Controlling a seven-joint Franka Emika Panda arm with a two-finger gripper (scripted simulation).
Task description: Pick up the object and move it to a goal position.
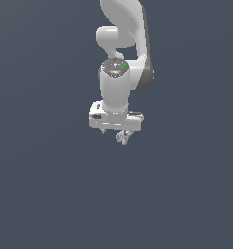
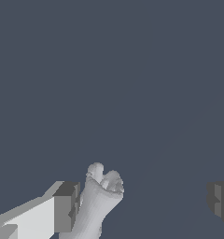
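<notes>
The object (image 2: 100,200) is a small pale grey-white lumpy piece with two knobbly ends. In the wrist view it lies between the fingers, right against one finger (image 2: 66,207) and far from the other finger (image 2: 220,201). My gripper (image 2: 143,205) is open wide and its pads do not close on the object. In the exterior view the gripper (image 1: 116,132) points straight down, and the object (image 1: 122,137) shows just under the hand, toward the exterior view's right of its middle. I cannot tell whether the object rests on the surface.
A plain dark blue-grey surface (image 1: 50,194) fills both views. The white arm (image 1: 122,29) rises above the hand. No goal marker shows.
</notes>
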